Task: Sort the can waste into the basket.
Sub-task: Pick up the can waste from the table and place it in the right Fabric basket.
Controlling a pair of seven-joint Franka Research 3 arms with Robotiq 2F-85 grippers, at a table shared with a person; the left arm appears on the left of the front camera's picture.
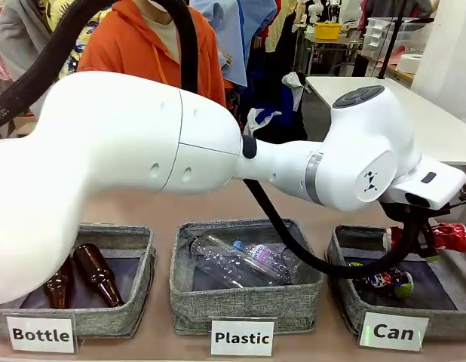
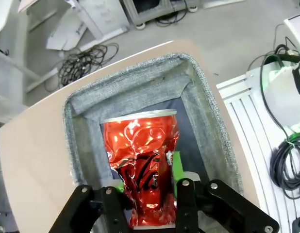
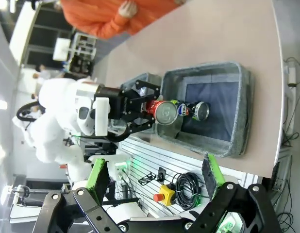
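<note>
I have the left arm reached right across the table, so its gripper (image 1: 431,240) hangs over the Can basket (image 1: 346,290) at my far right. Its fingers are closed on the red can (image 2: 142,165), pinching the crumpled body near one end with the green pads (image 2: 177,162) on either side. The can sticks out sideways from the fingers in the front view, its top pointing off to the right. From the left wrist I look straight down the can into the basket, with the dark floor showing past its rim on all sides, so I judge it is lined up well inside the walls and would fall clear of the fabric edge if I let go.

The dark can (image 1: 389,280) already lies on its side on the basket floor, below and a little left of the red one. That leaves only the red can to go in.

My right gripper (image 3: 155,177) is held well back from the table with its fingers spread wide and nothing between them, out of the left arm's way. From there it looks across at the left gripper holding the red can above the inside of the basket.

The Plastic bin (image 1: 189,298) and Bottle bin (image 1: 142,286) hold their own items and play no part here.
</note>
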